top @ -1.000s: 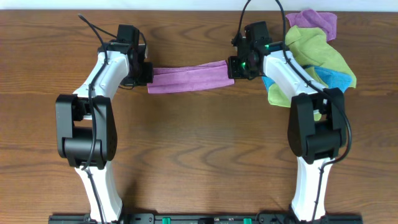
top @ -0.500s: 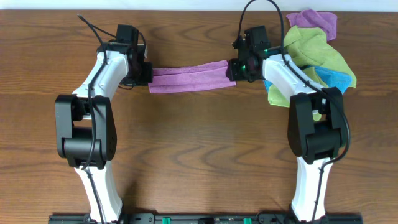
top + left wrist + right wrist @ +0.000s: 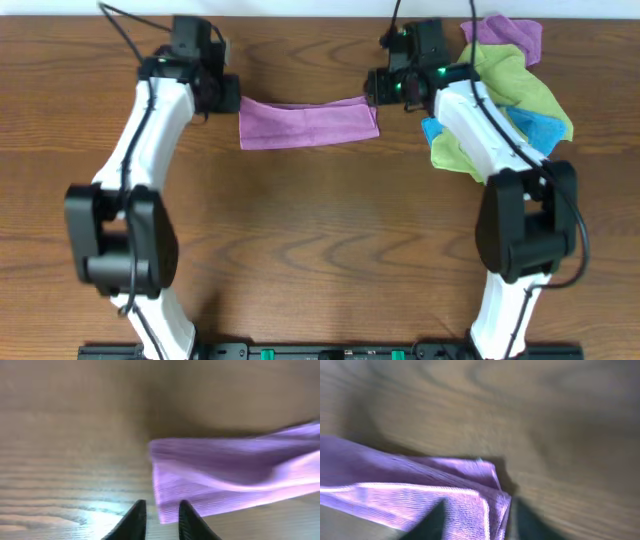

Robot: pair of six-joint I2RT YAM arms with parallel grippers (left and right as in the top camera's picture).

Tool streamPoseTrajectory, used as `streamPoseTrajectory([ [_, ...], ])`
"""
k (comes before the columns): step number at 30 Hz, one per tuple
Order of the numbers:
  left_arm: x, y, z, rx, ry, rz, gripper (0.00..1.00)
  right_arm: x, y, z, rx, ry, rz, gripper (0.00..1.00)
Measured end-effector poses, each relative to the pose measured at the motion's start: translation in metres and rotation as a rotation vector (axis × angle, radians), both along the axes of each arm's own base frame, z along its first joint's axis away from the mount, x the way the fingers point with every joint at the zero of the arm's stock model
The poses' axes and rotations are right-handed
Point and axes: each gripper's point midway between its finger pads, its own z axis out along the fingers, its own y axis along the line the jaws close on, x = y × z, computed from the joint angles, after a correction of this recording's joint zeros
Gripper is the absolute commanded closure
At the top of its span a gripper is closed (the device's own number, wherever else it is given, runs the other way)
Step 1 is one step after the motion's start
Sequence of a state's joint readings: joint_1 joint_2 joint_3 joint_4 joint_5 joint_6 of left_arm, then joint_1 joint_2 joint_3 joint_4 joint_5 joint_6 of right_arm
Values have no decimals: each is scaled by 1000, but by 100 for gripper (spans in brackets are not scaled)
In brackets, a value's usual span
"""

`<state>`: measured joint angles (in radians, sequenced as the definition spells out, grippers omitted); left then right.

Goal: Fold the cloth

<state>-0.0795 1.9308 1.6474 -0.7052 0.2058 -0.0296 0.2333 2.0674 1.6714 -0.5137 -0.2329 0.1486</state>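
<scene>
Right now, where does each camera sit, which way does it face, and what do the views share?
Overhead: above the table, looking down; left arm and right arm show.
Left wrist: looks down past the left fingers at the left end of the cloth.
Right wrist: looks past the right fingers at its right end.
Shared: all see the cloth.

Overhead view. We find the cloth [image 3: 308, 122] lying flat on the desk [image 3: 320, 230], toward its far edge, as a band running left to right between the two arms. The left gripper [image 3: 230, 98] stands just beside its left end; the right gripper [image 3: 373, 90] stands at its right end. Right of the right arm [image 3: 480, 120] we place a pile of cloths [image 3: 515, 95], with one further cloth [image 3: 512, 35] at the pile's back. Right wrist view: the cloth's end lies between the fingers [image 3: 432, 522].
</scene>
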Motion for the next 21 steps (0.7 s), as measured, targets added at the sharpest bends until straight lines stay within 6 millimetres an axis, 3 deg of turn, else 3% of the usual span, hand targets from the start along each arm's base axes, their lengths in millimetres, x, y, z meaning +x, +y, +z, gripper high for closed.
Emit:
streamPoseTrajectory([
  [2, 2, -7, 26, -31, -58, -20, 94, 2, 0, 16, 9, -33, -1, 99],
  [4, 1, -13, 31, -41, -68, -35, 94, 3, 1, 20, 10, -41, -1, 99],
  [8, -6, -23, 5, -36, 15, -56, 94, 2, 0, 19, 9, -36, -1, 99],
  [13, -10, -25, -13, -47, 73, -41, 94, 0, 0, 17, 6, -26, 1, 99],
  [16, -10, -25, -17, -48, 87, -35, 94, -11, -2, 9, -16, 22, 19, 59],
  [18, -10, -24, -18, -48, 87, -34, 93, -21, -3, 2, -47, 57, 53, 48],
  [21, -10, -24, -17, -44, 86, -40, 84, -31, 3, -9, -94, 78, 132, 45],
])
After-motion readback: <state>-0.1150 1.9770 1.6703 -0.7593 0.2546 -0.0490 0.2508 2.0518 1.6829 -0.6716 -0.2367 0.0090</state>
